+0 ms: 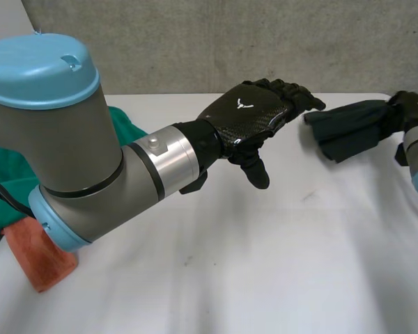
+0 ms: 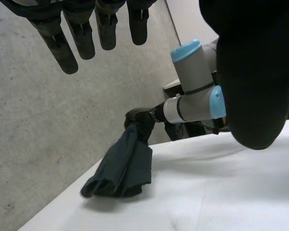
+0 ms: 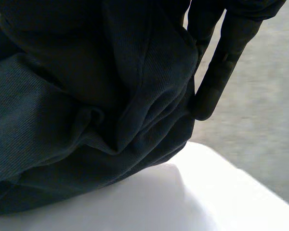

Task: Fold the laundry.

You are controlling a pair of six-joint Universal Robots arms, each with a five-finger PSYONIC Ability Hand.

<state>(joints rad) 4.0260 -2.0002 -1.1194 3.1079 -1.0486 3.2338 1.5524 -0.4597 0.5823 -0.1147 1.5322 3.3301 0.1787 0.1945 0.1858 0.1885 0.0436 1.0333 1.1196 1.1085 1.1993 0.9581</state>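
Grey concrete wall (image 1: 195,49) runs behind the white table (image 1: 265,264), and most of the tabletop in front of me is bare. At the upper right of the head view my right hand (image 1: 412,104) has its fingers (image 3: 216,72) curled round one end of the dark cloth (image 1: 352,125), bunching it. In the left wrist view that cloth hangs down from the hand, and its loose end seems to trail just above the table near the far edge. I judge it is being carried quickly away to the right side of the table.

My left hand (image 1: 254,115), at upper centre of the head view, is stretched toward the cloth with its fingers straight and relaxed, holding nothing. The cloth's loose end lies just beyond its fingertips, near but apart. I read that as the left hand staying free of the cloth while the right hand takes it away.

A green cloth (image 1: 7,188) and an orange cloth (image 1: 40,256) sit at the left edge, partly behind the left arm (image 1: 70,160) and well apart from both hands.
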